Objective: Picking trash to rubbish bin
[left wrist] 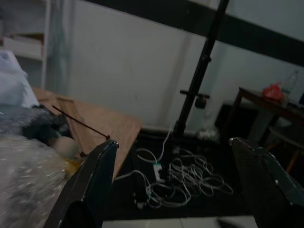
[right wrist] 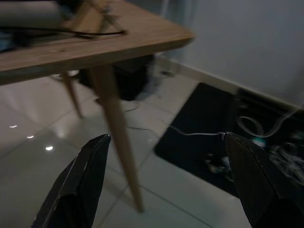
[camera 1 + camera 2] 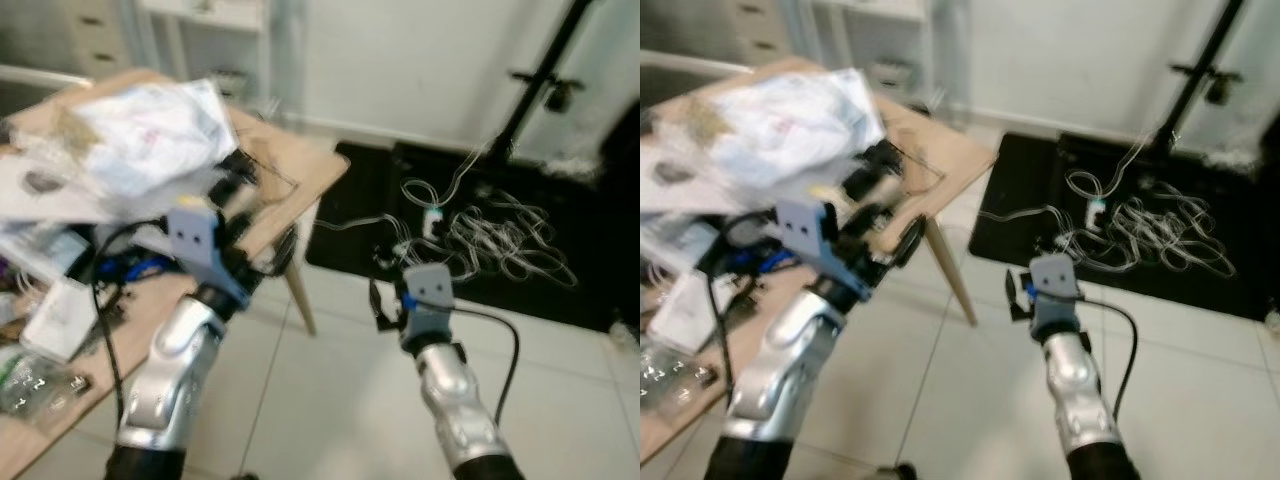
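At ten o'clock from us stands a wooden table heaped with crumpled white plastic trash, cables and packets. Our left gripper reaches over its near edge beside the heap, fingers spread wide, empty. At two o'clock, white cords tangle on a black mat. Our right gripper hangs over white tiles, fingers apart, holding nothing.

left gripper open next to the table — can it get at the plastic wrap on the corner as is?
Probably yes. The left gripper is open and empty, raised at the table edge, with the crumpled plastic wrap right beside one finger. Nothing blocks it, though cables and clutter crowd that corner, so it may snag.
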{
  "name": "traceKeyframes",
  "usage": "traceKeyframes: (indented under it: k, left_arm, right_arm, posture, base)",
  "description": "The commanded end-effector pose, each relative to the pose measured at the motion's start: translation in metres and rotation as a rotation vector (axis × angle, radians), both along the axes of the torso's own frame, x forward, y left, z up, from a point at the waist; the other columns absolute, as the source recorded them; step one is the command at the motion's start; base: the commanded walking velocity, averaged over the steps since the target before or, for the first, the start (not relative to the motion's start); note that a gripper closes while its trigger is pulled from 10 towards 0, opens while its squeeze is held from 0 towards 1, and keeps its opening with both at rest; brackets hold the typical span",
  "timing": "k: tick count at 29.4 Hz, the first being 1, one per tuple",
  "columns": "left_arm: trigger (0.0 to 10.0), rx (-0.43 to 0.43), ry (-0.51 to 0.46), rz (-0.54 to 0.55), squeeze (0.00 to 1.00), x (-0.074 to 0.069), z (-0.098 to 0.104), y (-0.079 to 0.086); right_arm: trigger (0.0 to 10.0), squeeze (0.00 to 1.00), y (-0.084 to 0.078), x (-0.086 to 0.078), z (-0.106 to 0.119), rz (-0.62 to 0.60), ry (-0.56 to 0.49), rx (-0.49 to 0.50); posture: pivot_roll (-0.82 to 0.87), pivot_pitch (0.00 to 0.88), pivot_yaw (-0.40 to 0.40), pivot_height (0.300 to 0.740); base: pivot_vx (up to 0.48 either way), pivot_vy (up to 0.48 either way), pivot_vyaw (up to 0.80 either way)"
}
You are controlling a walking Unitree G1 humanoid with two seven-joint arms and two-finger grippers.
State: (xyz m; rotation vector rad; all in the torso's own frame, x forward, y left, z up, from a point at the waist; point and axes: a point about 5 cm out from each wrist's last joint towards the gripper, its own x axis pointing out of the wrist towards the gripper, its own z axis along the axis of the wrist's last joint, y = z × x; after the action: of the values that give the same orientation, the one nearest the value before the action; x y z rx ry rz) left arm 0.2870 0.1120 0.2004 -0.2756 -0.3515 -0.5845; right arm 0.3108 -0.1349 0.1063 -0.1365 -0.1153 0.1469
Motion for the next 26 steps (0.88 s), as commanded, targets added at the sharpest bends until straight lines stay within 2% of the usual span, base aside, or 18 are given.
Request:
traceKeyframes:
  k: [1,6,12,22,26]
  left_arm:
    - [10.0,-0.015,-0.007,-0.037,0.00,-0.003,0.003,-0.004]
    - [10.0,-0.044,-0.016,-0.006,0.00,0.000,0.010,0.002]
    - [10.0,-0.039,-0.015,0.047,0.00,0.004,0.012,0.010]
    - [10.0,-0.035,0.076,0.216,0.00,0.013,0.002,0.023]
    - [10.0,-0.038,0.097,0.239,0.00,0.015,0.001,0.026]
  right_arm:
    - [10.0,0.00,-0.005,-0.002,-0.005,-0.017,0.024,-0.001]
    - [10.0,0.00,-0.005,-0.003,-0.004,-0.017,0.021,-0.001]
    - [10.0,0.00,-0.005,-0.003,-0.004,-0.018,0.023,-0.001]
    - [10.0,0.00,-0.005,-0.003,-0.004,-0.015,0.027,-0.002]
    - [10.0,0.00,-0.005,-0.003,-0.004,-0.013,0.029,-0.003]
  posture:
    - [0.01,0.134,-0.036,0.740]
    - [0.01,0.143,-0.035,0.740]
    - [0.01,0.143,-0.035,0.740]
    - [0.01,0.149,-0.036,0.740]
    - [0.01,0.155,-0.039,0.740]
  base:
    - [0.000,0.000,0.80]
    - [0.000,0.000,0.80]
    - [0.000,0.000,0.80]
    - [0.000,0.000,0.80]
    - [0.000,0.000,0.80]
